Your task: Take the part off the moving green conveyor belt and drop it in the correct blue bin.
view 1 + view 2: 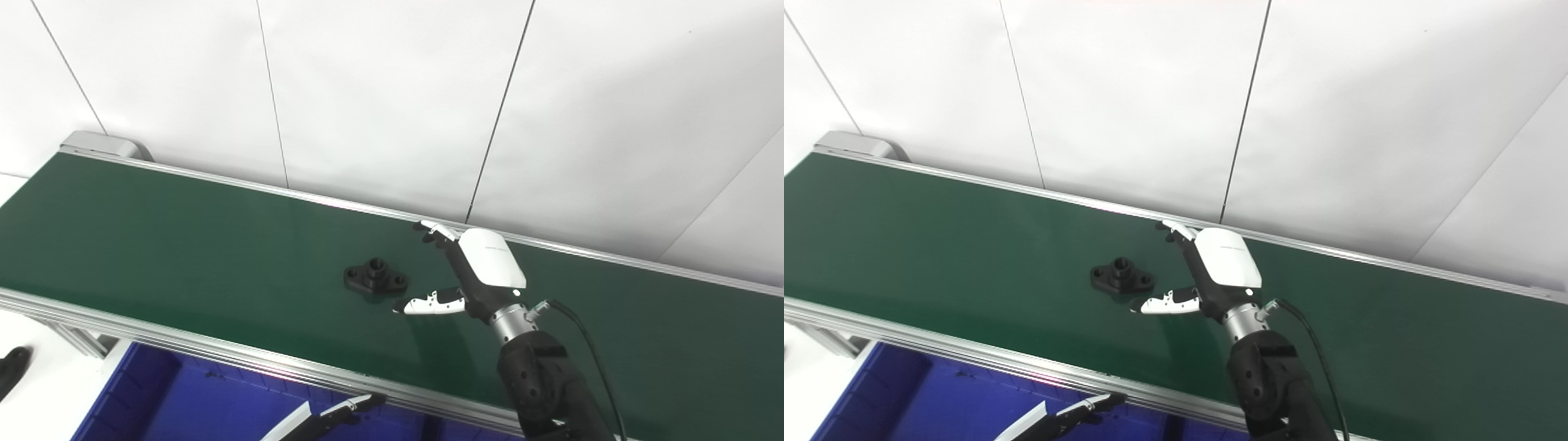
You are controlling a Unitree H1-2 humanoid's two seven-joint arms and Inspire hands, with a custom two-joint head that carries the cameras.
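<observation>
A black flanged part (375,275) with a raised round hub lies flat on the green conveyor belt (184,245), near its middle; it also shows in the right eye view (1121,277). My right hand (471,269) hovers over the belt just right of the part, open, thumb and fingers spread toward it, not touching it. My left hand (331,419) shows only as fingers at the bottom edge, below the belt's near rail, over the blue bin (184,404); I cannot tell its state.
The belt runs from upper left to lower right with aluminium rails along both sides. White wall panels stand behind it. The blue bin sits below the near rail at the bottom left. A dark object (12,367) lies at the far left edge.
</observation>
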